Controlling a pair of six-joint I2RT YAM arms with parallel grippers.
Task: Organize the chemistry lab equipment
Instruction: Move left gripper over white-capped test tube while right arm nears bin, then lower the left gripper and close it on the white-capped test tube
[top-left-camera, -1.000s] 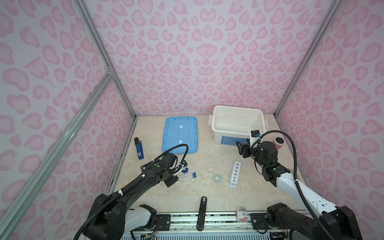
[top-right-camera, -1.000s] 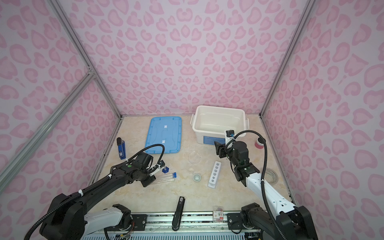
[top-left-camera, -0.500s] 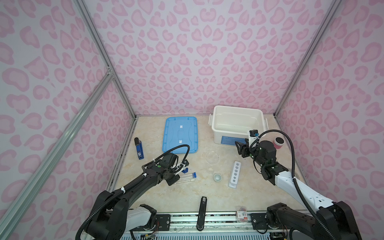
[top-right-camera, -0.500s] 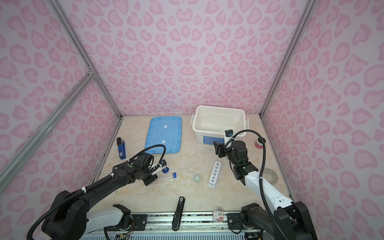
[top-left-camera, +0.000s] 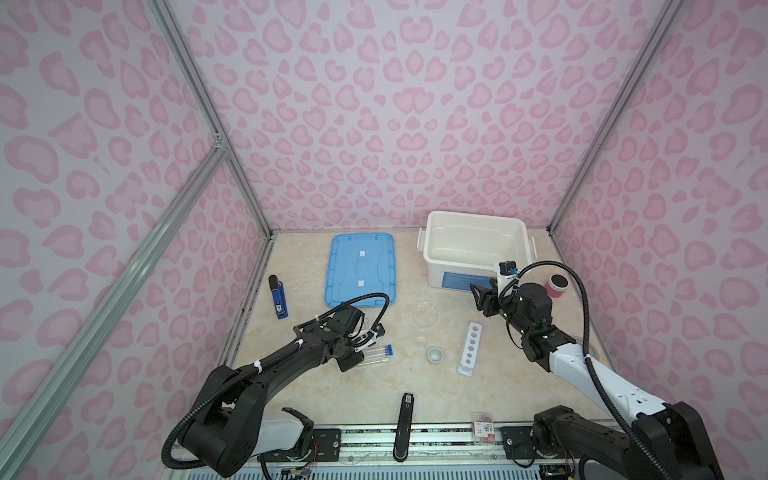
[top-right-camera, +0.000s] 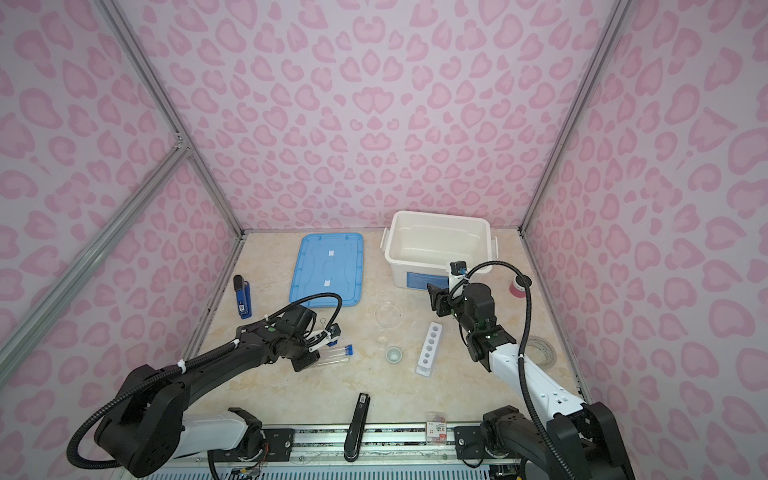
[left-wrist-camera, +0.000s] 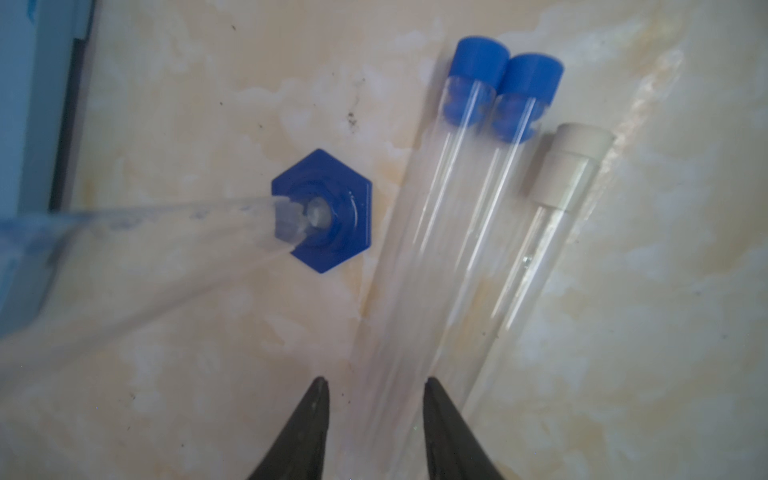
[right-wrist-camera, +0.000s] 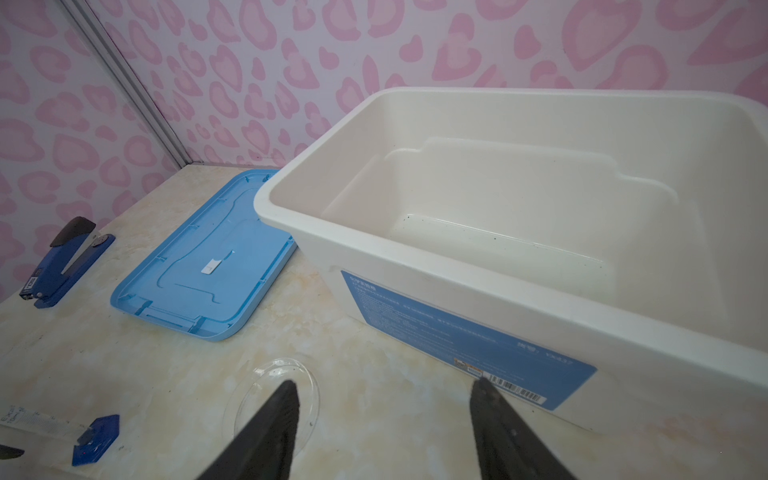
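My left claw astride the tubes, my right claw bare by the bin

In both top views my left claw (top-left-camera: 362, 351) sits low over the test tubes (top-left-camera: 378, 353) lying on the tabletop (top-left-camera: 357, 399). The white rack (top-left-camera: 471, 347), the small cup (top-left-camera: 435, 354) and a glass dish (top-left-camera: 424, 313) lie between my arms, and my right claw (top-left-camera: 482, 300) hangs in front of the white bin (top-left-camera: 473, 216). In my left wrist view the left claw (left-wrist-camera: 374, 386) stands partly open, its tips on either side of the two blue-capped tubes' bare ends, with a gap at one tip. A white-capped tube (left-wrist-camera: 552, 199) lies just beside them, and the blue-based cylinder (left-wrist-camera: 322, 212) is on their other side. In my right wrist view the right claw (right-wrist-camera: 382, 386) is spread wide and holds nothing. One tip is over the dish (right-wrist-camera: 266, 399), and the bin (right-wrist-camera: 415, 232) is ahead beside its blue lid (right-wrist-camera: 199, 266).
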